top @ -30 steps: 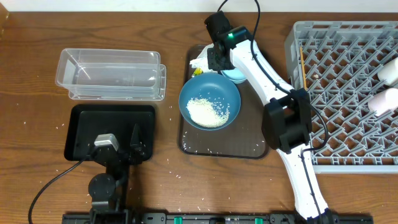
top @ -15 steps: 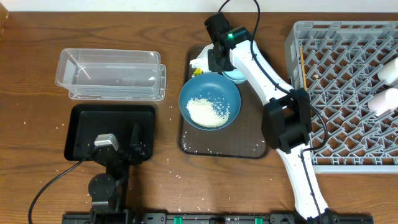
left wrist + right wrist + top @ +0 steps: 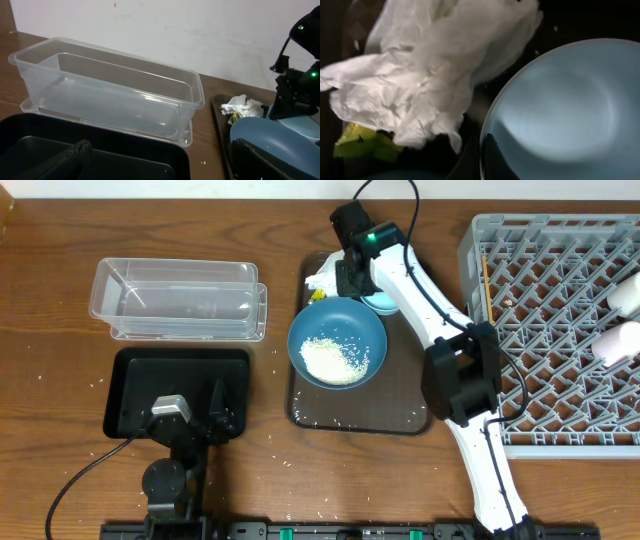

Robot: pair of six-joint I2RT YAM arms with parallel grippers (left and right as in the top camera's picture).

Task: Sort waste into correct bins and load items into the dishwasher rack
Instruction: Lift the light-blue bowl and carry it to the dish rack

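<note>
Grey rack (image 3: 560,240) at right holds white cup (image 3: 628,292), pink cup (image 3: 615,340), chopsticks (image 3: 487,285). Napkin (image 3: 322,278), wrapper (image 3: 318,295), rice-filled bowl (image 3: 337,342) and dish (image 3: 378,302) remain on brown tray (image 3: 350,412). Left pincer (image 3: 220,415) is apart, right pincer (image 3: 338,280) is shut.

Two cups (image 3: 628,292) (image 3: 612,342), one bowl (image 3: 371,329), one dish (image 3: 560,110).

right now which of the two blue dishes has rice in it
The large dark-blue bowl: white rice lies in its middle. The small light-blue dish behind it looks empty.
</note>
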